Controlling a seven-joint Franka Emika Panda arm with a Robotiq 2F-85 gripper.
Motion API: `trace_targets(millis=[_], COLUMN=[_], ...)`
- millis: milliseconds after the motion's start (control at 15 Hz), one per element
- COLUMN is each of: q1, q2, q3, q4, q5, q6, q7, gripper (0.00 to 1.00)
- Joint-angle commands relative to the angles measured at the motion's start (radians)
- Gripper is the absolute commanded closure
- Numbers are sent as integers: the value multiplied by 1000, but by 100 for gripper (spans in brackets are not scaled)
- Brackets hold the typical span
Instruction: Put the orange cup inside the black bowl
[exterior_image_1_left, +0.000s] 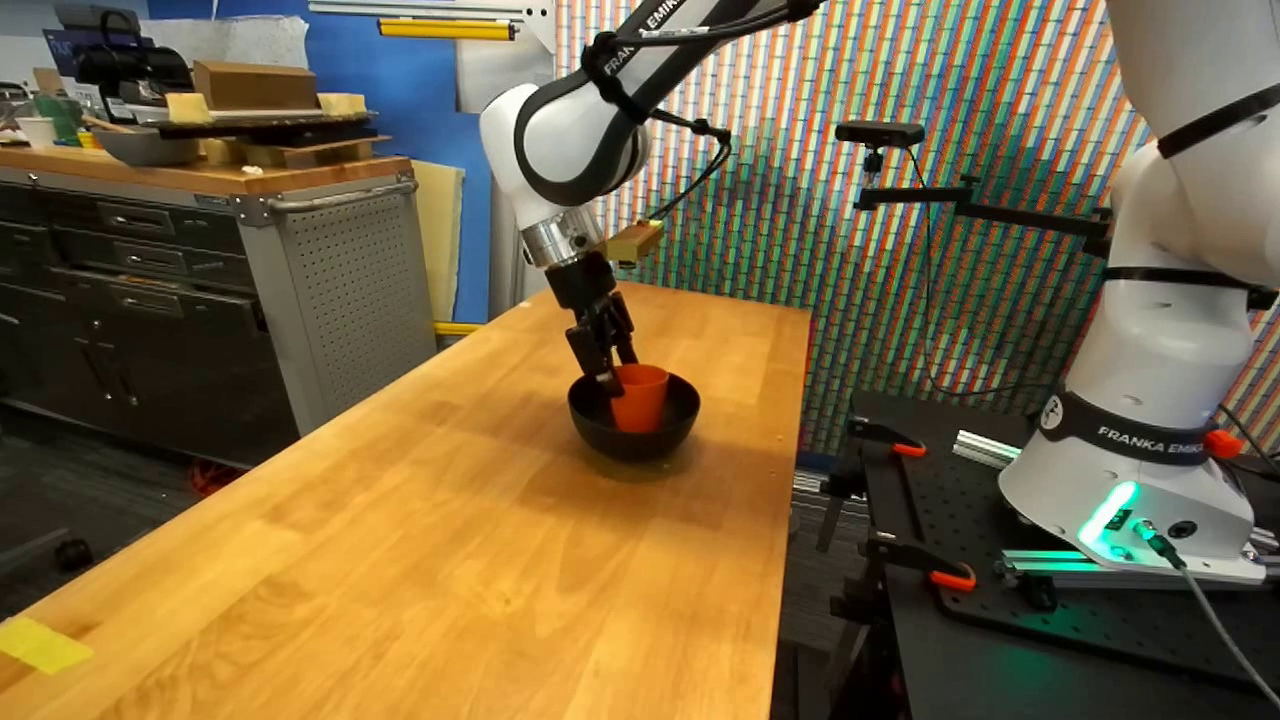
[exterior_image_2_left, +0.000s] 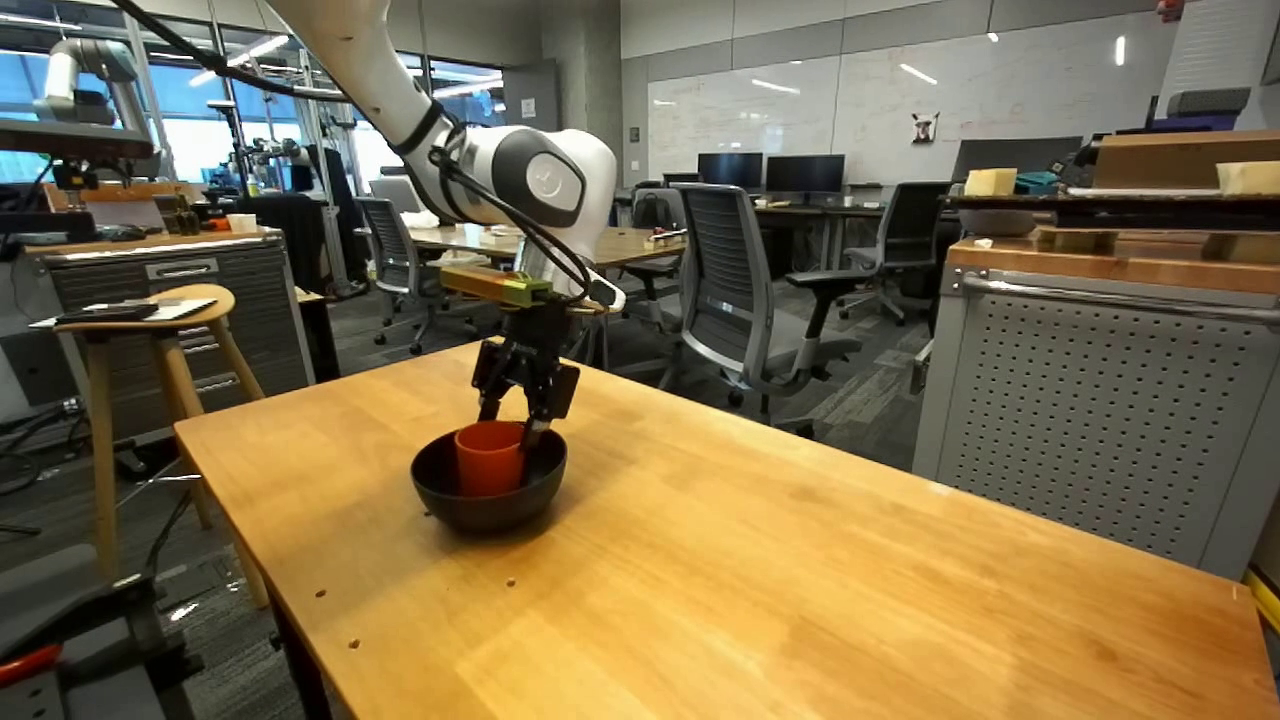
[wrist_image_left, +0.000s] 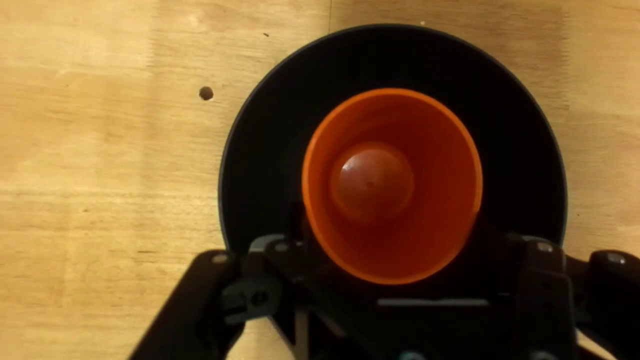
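Though the orange plastic cup (exterior_image_2_left: 490, 468) is inside the round black bowl (exterior_image_1_left: 635, 449) near one wooden tabletop (exterior_image_1_left: 450, 560) edge, the pincer (exterior_image_2_left: 510, 426), grip unclear, should withdraw.

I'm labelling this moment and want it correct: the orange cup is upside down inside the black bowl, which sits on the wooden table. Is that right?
Not quite: the orange cup is mouth-up, not upside down; the wrist view looks in through its open top. It is inside the black bowl, which sits on the wooden table.
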Motion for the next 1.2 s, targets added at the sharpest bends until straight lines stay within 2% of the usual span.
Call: trace_targets(millis=[0, 67, 200, 667, 1000, 1133], q1=[14, 14, 14, 21, 24, 14], q2=[30, 23, 5, -184, -344, -385], q3=[1, 2, 2, -3, -6, -1], q4=[42, 38, 29, -52, -67, -52], q5=[-40, -42, -43, -86, -154, -161], q6=[14, 14, 12, -26, -140, -230], q7=[8, 7, 4, 7, 40, 20], gripper=[36, 5, 1, 0, 0, 0])
